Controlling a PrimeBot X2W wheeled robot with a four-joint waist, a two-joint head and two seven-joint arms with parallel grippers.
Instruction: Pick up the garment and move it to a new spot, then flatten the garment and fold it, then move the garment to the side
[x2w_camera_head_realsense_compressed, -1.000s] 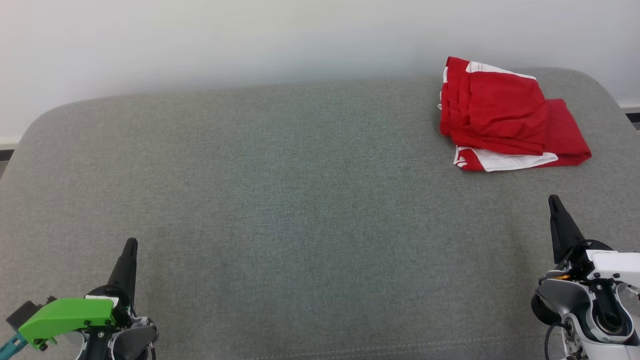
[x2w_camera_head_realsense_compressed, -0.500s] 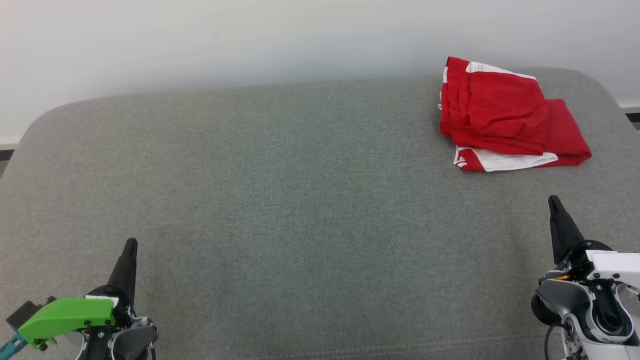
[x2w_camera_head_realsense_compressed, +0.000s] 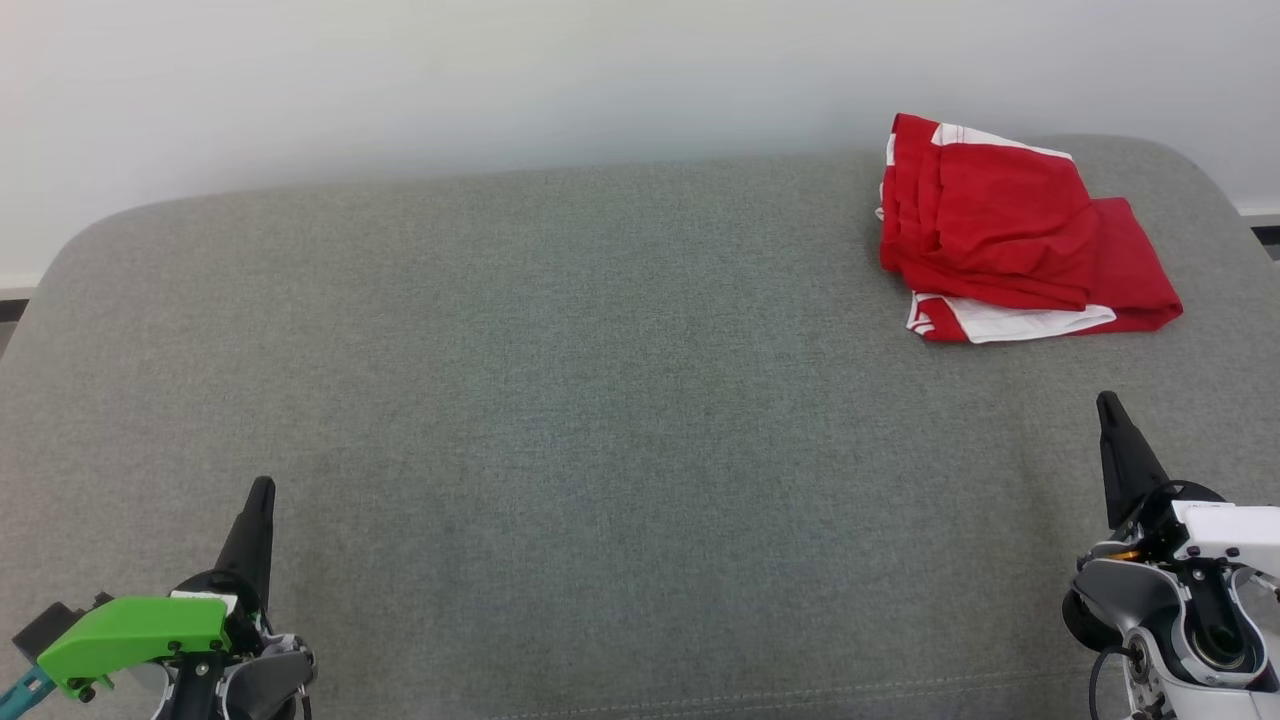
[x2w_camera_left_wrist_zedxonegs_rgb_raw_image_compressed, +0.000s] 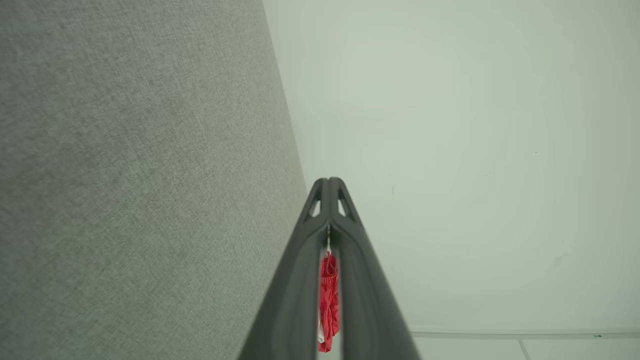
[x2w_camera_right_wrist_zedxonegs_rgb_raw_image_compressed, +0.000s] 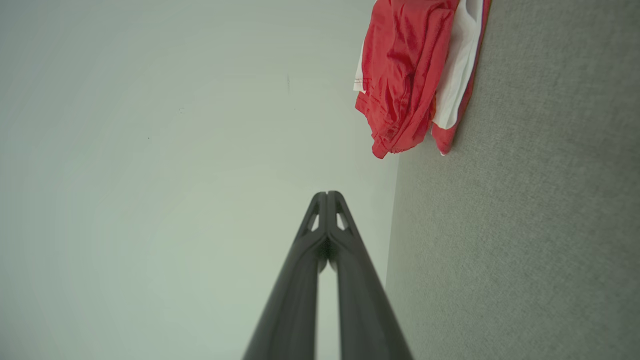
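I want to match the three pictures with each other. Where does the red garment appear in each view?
Head view: red garment at the upper right, lying on the grey cushion near its far edge.
Left wrist view: bottom centre, a red sliver seen through the finger slot of the left gripper.
Right wrist view: garment at top, right of centre.
Shared landmark: the cushion's far edge against the pale wall.
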